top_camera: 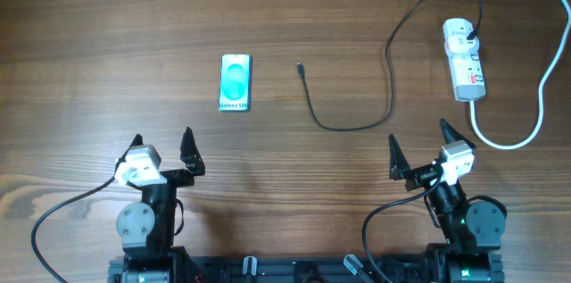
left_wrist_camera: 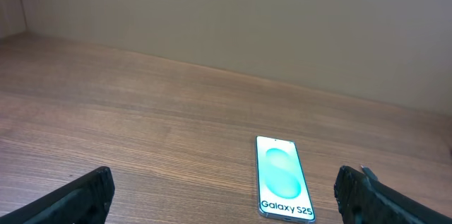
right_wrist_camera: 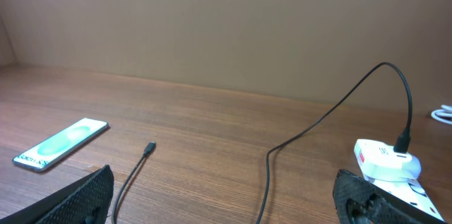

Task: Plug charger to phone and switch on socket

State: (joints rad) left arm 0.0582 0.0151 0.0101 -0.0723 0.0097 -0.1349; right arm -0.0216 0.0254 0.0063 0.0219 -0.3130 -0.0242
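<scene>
the charger's plug tip (top_camera: 301,68) lies mid-table, pointing at the far edge, nearer the right gripper (top_camera: 417,131) than the left gripper (top_camera: 162,134); both spread wide.

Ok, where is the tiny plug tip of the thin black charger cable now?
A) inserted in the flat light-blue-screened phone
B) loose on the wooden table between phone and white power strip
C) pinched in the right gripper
B: the charger tip lies loose on the table, apart from the phone, with the power strip farther off on its other side.

Open table (top_camera: 107,33) around phone (top_camera: 235,82) — charger (top_camera: 391,82) apart
</scene>
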